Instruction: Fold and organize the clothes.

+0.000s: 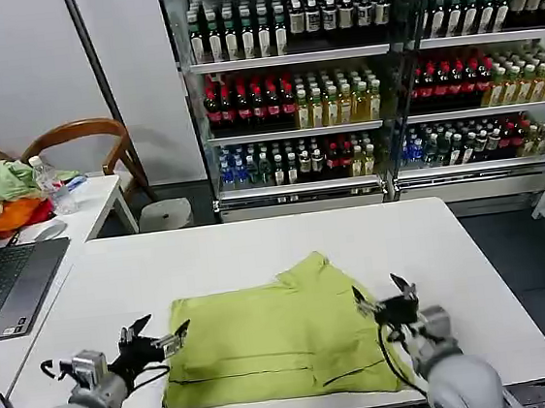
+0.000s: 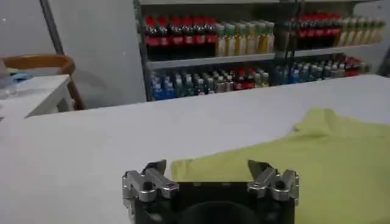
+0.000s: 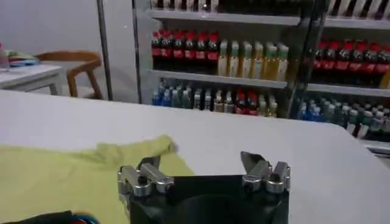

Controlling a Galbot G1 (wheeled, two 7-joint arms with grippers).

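Note:
The lime yellow-green T-shirt (image 1: 282, 339) lies folded into a rough rectangle on the white table (image 1: 258, 254), near its front edge, with one corner peaking toward the back. My left gripper (image 1: 156, 335) hovers open just off the shirt's left edge, nothing between its fingers. My right gripper (image 1: 380, 300) is open at the shirt's right edge, also empty. In the left wrist view the shirt (image 2: 292, 164) spreads ahead of the open gripper (image 2: 207, 167). In the right wrist view the shirt (image 3: 79, 173) lies beside the open gripper (image 3: 198, 163).
A laptop (image 1: 8, 285) sits at the table's left. A side table (image 1: 92, 199) holds a pile of green, beige and orange garments (image 1: 4, 198) and a water bottle (image 1: 53, 186); a wooden chair (image 1: 85, 136) stands behind. Drink shelves (image 1: 366, 77) line the back.

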